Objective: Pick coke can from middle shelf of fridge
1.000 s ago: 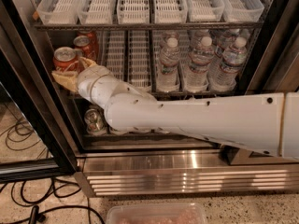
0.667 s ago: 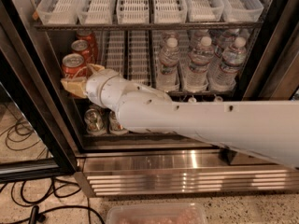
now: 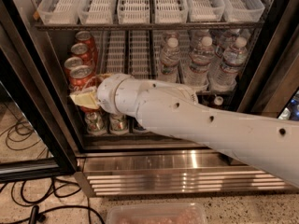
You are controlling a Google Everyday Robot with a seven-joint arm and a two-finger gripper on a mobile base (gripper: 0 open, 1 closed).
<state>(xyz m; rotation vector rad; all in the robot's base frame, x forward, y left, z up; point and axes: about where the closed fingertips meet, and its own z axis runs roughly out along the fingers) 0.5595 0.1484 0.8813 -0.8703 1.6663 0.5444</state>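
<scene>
The fridge [image 3: 35, 101] stands open before me, with a black frame and a ribbed steel base [image 3: 177, 174]. On the middle shelf [image 3: 125, 55], a lane at the far left holds several red coke cans [image 3: 84, 40] in a row. My white arm reaches in from the right. My gripper [image 3: 85, 98] is at the front coke can [image 3: 81, 76], and its tan fingers [image 3: 81, 99] are closed across the can's body. Red shows above and below them. The can sits at the shelf's front edge. The far finger is hidden behind the can.
Water bottles [image 3: 201, 59] fill the right lanes of the middle shelf. Clear-white bins [image 3: 135, 3] line the tier above. Silver-topped cans [image 3: 96, 122] stand on the tier below the gripper. Black cables [image 3: 28, 195] lie on the floor at left. A clear plastic tub [image 3: 156, 214] sits at the bottom edge.
The arm has drawn back a little and to the right along the left lane. More of the coke can row now shows behind the front can. The gripper stays at the front can.
</scene>
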